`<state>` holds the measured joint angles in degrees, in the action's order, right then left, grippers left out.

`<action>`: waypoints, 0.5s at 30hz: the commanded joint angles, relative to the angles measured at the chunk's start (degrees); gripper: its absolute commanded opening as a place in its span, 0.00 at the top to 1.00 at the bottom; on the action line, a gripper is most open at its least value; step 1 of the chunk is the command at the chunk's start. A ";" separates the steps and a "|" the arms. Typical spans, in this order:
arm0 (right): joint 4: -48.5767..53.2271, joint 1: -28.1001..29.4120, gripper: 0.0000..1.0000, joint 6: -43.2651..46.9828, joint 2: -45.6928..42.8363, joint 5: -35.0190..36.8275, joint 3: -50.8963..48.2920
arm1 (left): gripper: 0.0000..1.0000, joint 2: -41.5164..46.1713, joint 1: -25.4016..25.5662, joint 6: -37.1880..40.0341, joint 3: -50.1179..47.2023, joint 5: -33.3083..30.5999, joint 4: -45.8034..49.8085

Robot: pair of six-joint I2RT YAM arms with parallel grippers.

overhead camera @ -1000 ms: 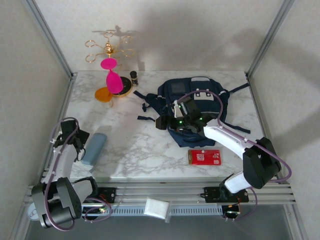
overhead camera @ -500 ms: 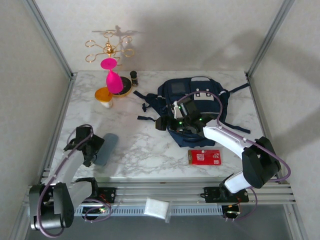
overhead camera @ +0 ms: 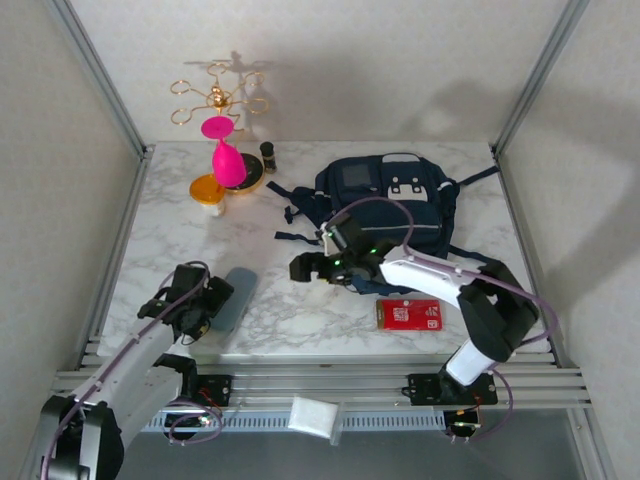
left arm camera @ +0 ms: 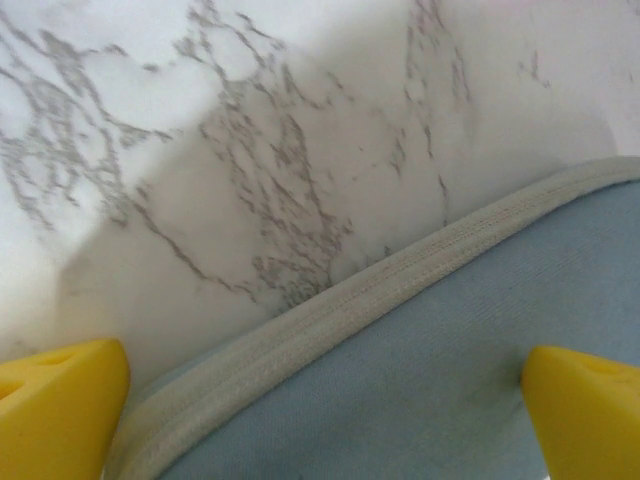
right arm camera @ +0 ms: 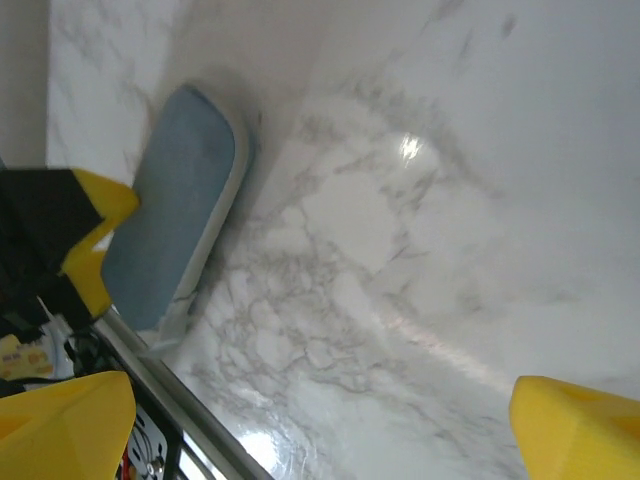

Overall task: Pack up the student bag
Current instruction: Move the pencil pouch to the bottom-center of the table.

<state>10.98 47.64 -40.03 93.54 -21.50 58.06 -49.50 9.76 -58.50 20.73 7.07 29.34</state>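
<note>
At the counter's [overhead camera: 170, 230] back right the student bag [overhead camera: 395, 205] is lying (soft, floppy; I'd pinch its rim); right tool [overhead camera: 303, 268] is hovering agape, empty; left tool [overhead camera: 210, 302] is straddling a pouch [overhead camera: 238, 296], grip unclear.

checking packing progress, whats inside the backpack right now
Its inside is hidden: the student bag lies on the marble table, fabric covering any contents. Outside it lie a blue pouch and a red packet.
</note>
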 commanded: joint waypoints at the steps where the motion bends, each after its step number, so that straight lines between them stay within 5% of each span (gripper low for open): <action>1: -2.90 2.58 0.06 -4.05 3.88 -0.30 3.27 | 0.01 -3.35 4.60 -7.04 1.21 2.97 -3.99; 9: -2.78 1.99 0.14 -7.54 7.18 2.84 5.21 | 0.01 -4.74 23.79 -23.69 4.23 0.51 -15.69; 15: -4.11 1.05 0.28 -11.88 3.58 4.85 -0.06 | 0.06 -3.82 23.54 -19.14 9.07 -4.73 -7.63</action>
<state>7.53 48.95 -48.86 99.13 -18.17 60.05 -54.72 34.22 -75.33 26.74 7.11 17.76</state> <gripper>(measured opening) 0.729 0.953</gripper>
